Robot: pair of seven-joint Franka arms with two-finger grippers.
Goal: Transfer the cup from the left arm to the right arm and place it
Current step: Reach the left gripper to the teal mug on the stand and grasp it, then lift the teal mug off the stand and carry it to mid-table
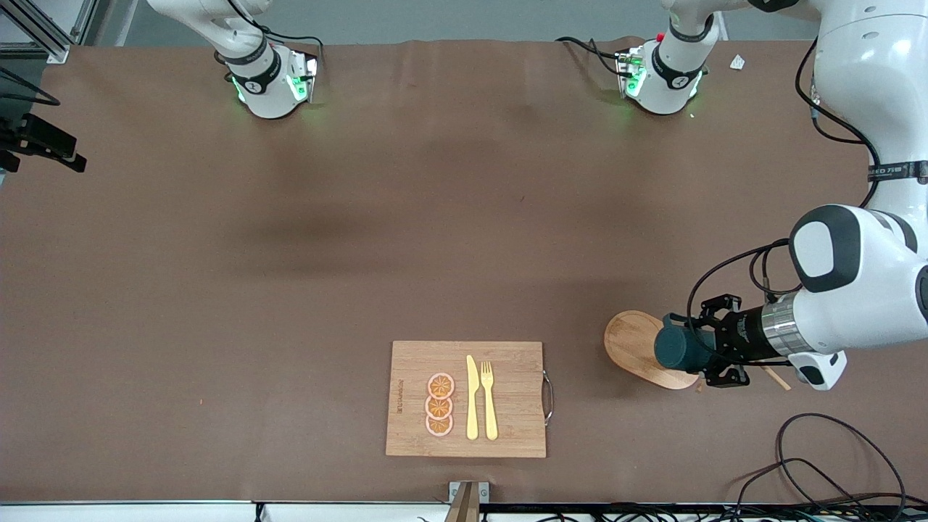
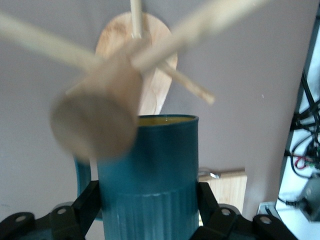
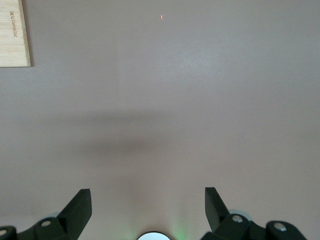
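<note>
Cup [image 1: 680, 349]: left hand [image 1: 707, 351] is clamping its ribbed body sideways over the oval wooden stand [image 1: 634, 341], apparently readying the handover. Right hand [image 3: 148, 206]: is waiting wide open, holding nothing, above bare worktop [image 1: 290, 254].

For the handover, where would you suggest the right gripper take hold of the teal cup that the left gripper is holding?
Probably the free rim end of the cup: the left gripper clamps its ribbed lower body, held over the oval wooden base. The open right gripper should avoid the handle.
</note>
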